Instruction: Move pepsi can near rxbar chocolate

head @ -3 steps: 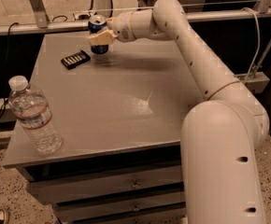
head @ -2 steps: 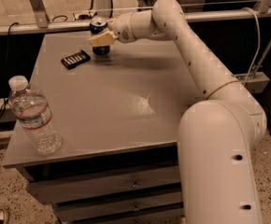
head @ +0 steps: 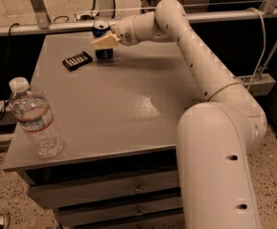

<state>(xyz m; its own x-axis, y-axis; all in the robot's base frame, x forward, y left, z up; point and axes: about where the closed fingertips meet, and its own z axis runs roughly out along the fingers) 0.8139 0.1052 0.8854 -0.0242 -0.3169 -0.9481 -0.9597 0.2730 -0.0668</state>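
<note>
The pepsi can [head: 101, 30], blue with a silver top, stands upright on the grey table [head: 129, 104] near its far edge. My gripper [head: 104, 42] reaches in from the right and its pale fingers [head: 106, 41] are opening around the can's middle. The rxbar chocolate [head: 77, 60], a flat dark bar with a row of pale markings, lies on the table just left of the can, a short gap away. My white arm runs from the lower right up to the can.
A clear plastic water bottle [head: 35, 119] with a white cap stands at the table's front left corner. Drawers sit under the tabletop [head: 129, 190]. A metal rail [head: 224, 15] runs behind the table.
</note>
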